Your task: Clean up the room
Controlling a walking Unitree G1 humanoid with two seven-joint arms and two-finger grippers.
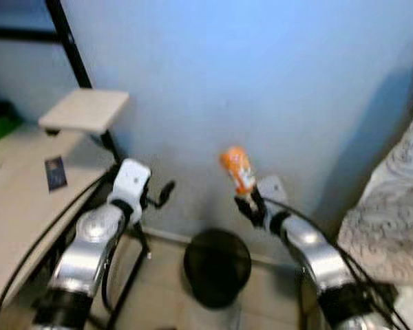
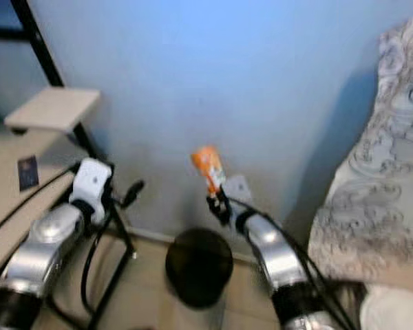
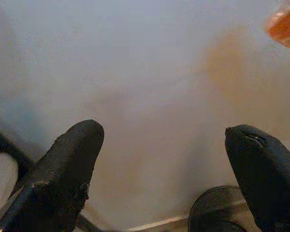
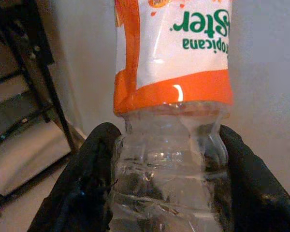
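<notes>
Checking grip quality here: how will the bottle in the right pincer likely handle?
The bottle looks empty and clear, so probably light. Its thin plastic seems dented where the right pincer squeezes it, so likely soft, and perhaps slippery. Being round, it would probably roll if dropped beside the bin.
</notes>
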